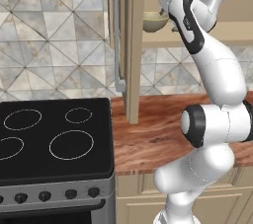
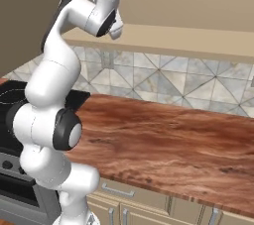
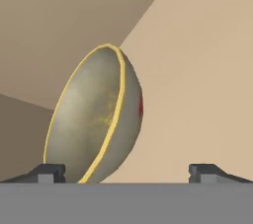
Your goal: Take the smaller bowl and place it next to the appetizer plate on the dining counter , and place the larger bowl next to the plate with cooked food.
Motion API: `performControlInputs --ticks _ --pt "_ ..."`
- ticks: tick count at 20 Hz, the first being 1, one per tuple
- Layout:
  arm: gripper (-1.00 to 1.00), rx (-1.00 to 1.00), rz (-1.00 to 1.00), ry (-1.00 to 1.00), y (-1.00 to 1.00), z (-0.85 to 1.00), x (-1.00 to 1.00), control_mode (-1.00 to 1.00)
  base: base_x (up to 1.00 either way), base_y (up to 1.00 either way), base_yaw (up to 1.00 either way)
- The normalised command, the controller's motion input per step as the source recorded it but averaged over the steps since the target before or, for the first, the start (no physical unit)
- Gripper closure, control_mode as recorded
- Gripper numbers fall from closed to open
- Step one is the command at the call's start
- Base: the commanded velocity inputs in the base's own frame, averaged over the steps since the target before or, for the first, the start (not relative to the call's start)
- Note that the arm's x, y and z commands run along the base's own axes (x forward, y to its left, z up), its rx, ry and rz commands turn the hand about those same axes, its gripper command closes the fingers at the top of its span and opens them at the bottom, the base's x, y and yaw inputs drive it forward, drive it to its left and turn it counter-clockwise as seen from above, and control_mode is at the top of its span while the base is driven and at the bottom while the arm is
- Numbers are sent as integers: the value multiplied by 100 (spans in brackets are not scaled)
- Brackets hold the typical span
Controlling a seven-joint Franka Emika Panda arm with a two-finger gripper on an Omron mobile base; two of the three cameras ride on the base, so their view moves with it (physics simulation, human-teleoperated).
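Up at cabinet shelf point(image 1: 197, 33), gripper point(image 3: 126, 171) open wide, bowl point(image 3: 96, 114) between fingertips, untouched; bowl partly hidden behind hand in left base view.

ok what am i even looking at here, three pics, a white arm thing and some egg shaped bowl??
It is a rendered kitchen with a white robot arm on a base that can drive. Two pictures come from cameras on that base, behind the arm to its left and right. The third comes from a camera on the hand, looking along the gripper; the two dark bits at the bottom are its fingertips.

The arm reaches up into an open wall cabinet, where the bowl sits on a shelf. In the hand view the bowl looks egg shaped because that camera is rolled sideways. The fingers stand wide open with the bowl's rim between them; nothing is held yet.

Below lie a black stove and a reddish wood counter.
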Motion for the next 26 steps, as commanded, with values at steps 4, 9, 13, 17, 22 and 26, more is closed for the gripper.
performControlInputs --ticks 4,9,13,17,22,26 --pt "-100 0 0 0 0 -19 45 -100 0 0 0" --pt "-100 0 0 0 -1 -13 47 -100 0 0 0" --pt "-100 0 0 0 -2 -2 45 -100 0 0 0" --pt "-100 0 0 0 -7 0 45 -100 0 0 0" --pt "100 0 0 0 0 -18 15 -100 0 0 0" --pt "100 0 0 0 0 -33 -20 -100 0 0 0"
